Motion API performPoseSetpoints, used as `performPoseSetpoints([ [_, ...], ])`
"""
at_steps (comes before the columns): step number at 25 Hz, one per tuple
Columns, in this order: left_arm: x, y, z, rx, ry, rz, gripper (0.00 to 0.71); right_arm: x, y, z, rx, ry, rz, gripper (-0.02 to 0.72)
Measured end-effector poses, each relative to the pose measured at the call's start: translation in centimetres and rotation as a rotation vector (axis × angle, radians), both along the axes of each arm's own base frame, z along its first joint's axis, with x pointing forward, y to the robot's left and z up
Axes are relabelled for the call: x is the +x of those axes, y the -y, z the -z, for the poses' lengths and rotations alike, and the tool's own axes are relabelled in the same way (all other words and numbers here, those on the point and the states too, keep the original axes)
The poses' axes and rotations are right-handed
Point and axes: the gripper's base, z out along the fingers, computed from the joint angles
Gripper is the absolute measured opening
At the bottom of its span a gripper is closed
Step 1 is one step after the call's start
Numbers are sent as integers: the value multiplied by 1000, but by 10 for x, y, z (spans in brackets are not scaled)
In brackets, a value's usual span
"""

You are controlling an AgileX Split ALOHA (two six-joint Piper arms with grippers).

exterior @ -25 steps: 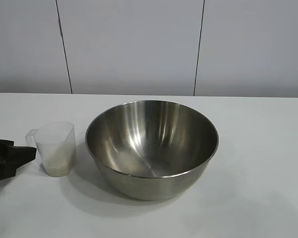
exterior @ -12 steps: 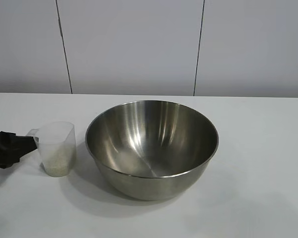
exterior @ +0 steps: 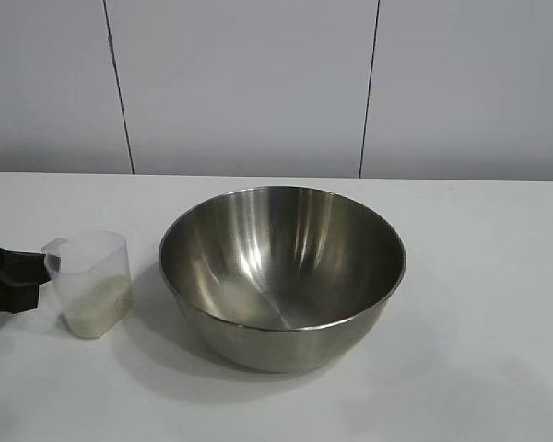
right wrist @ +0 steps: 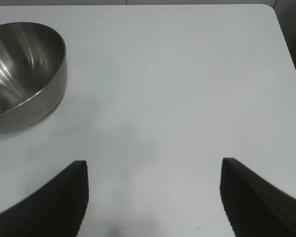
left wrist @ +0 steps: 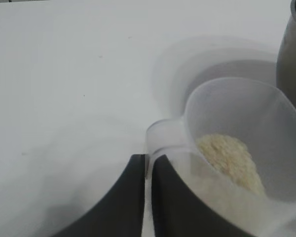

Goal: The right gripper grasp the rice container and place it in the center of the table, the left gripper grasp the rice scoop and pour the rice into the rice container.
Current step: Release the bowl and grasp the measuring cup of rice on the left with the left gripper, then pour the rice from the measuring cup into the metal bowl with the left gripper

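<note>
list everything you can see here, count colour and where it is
rice container: one, shiny steel, empty, at the middle of the table
rice scoop: one, frosted clear plastic, just left of the rice container and apart from it in the exterior view
rice: one small whitish heap, in the bottom of the rice scoop
table: one, white, under everything
wall: pale grey panels with dark seams, behind the table
left hand: one, black, at the exterior view's left edge, shut on the rice scoop's side tab
right hand: one, black, open, over bare table, clear of the rice container
</note>
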Motion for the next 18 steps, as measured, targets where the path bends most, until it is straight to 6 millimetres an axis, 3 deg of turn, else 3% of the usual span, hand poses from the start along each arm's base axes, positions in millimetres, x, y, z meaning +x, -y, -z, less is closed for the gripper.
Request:
performPoseSetpoints([
  [10, 1, 0, -5, -18, 0, -10, 9, 0, 0, 0, 0, 0, 0, 516],
  [14, 6, 0, -38, -10, 114, -7, 9, 0, 0, 0, 0, 0, 0, 516],
  [18, 12, 6, -89, 44, 240, 19, 9, 0, 0, 0, 0, 0, 0, 516],
])
